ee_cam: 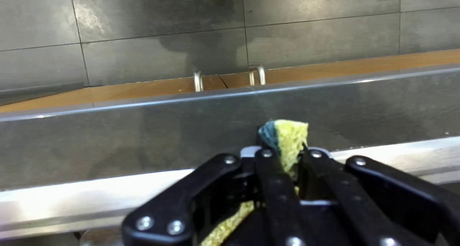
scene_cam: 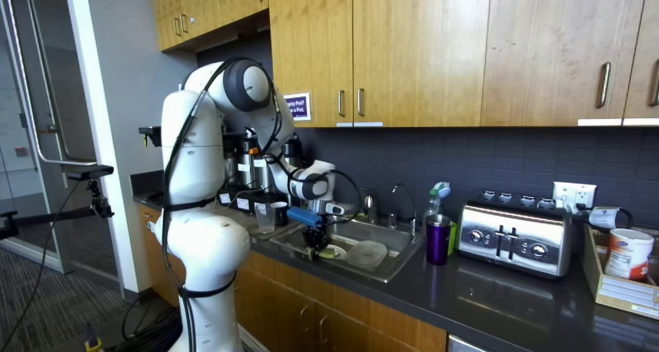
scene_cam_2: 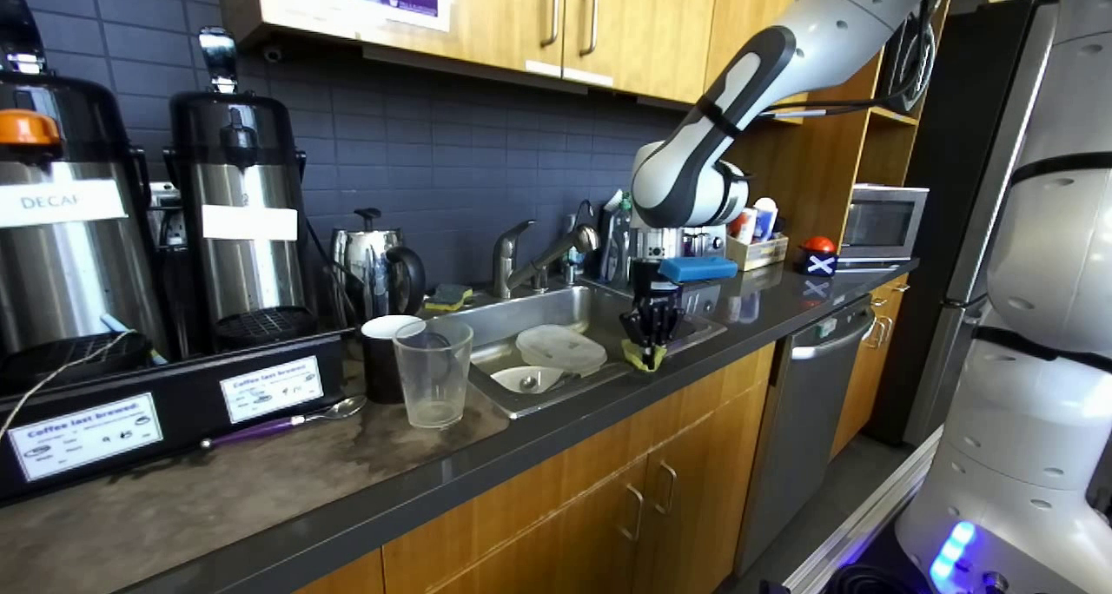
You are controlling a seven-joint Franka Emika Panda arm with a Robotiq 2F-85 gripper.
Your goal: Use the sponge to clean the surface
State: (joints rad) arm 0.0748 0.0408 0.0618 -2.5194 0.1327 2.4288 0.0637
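My gripper (ee_cam: 287, 158) is shut on the yellow sponge (ee_cam: 293, 136), which has a blue-green scouring side. The sponge is pinched between the fingertips and sticks out past them; part of it is hidden by the fingers. In both exterior views the gripper (scene_cam: 316, 239) (scene_cam_2: 651, 325) points down at the front edge of the sink, with the sponge (scene_cam_2: 644, 356) (scene_cam: 327, 253) below it. The surface is the dark countertop (ee_cam: 172, 138), also seen in an exterior view (scene_cam: 463, 300). The sponge is over its narrow front strip; I cannot tell whether it touches.
The steel sink (scene_cam_2: 495, 394) holds a clear lid (scene_cam_2: 560, 349) and a white dish (scene_cam_2: 526, 379). A second sponge (scene_cam_2: 449, 296) lies behind it. A clear cup (scene_cam_2: 434, 377) stands beside the sink. A purple cup (scene_cam: 437, 241) and toaster (scene_cam: 515, 239) stand on its other side.
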